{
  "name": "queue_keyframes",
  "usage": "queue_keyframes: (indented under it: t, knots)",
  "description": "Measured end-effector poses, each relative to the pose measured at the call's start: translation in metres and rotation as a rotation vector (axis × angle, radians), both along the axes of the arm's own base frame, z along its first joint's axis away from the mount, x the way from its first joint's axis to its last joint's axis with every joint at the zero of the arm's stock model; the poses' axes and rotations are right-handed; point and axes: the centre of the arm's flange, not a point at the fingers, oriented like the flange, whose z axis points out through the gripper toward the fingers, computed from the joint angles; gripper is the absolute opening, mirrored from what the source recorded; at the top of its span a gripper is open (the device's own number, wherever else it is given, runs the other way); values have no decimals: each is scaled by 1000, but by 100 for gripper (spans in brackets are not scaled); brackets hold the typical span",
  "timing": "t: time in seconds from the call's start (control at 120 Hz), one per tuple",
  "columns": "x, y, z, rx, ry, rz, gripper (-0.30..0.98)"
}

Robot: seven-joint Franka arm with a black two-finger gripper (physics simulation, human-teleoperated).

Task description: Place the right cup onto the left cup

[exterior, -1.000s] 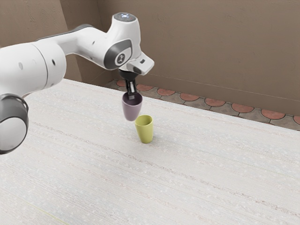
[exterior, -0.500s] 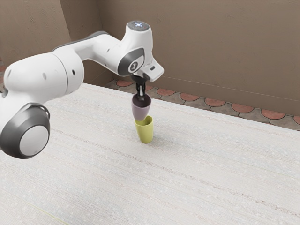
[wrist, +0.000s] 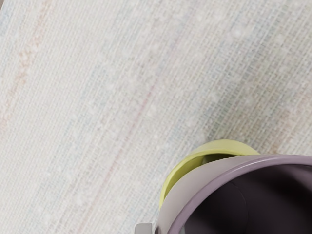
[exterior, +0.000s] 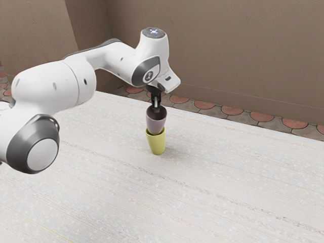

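The gripper (exterior: pixel 156 109) was clamped on the wall of the purple cup (exterior: pixel 156 123), whose long axis stood near vertical, its base at the mouth of the yellow cup (exterior: pixel 157 145).

Brown walls (exterior: pixel 228 50), a floor (exterior: pixel 217 112) with reddish tiles (exterior: pixel 204 105), a pale streaked table (exterior: pixel 228 177).

- High above the gripper (exterior: pixel 156 108), a lit mark (exterior: pixel 153 32) is glowing on the arm's cap (exterior: pixel 146 33).
- Nearer above, a round emblem (exterior: pixel 148 76) is showing on the joint (exterior: pixel 138 73).
- No words or numbers are reading clearly.
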Motion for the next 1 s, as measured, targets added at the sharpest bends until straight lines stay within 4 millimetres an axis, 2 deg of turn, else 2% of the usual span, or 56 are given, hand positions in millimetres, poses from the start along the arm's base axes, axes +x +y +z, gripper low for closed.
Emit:
queue_keyframes:
  t: [0.3,0.367,0.517,0.617,0.733,0.825,0.933,1.0]
  knots:
    - [2,-2,-8,3,4,-19,-10]
    - [2,-1,-7,0,4,-18,5]
    - [-2,1,9,-6,-6,-15,36]
    - [-5,0,18,-6,-8,-17,48]
    - [-9,2,27,-9,-3,-11,57]
    - [-33,21,53,-58,25,32,61]
    - [-104,49,105,-122,77,83,64]
    - [-128,58,128,-134,89,100,65]
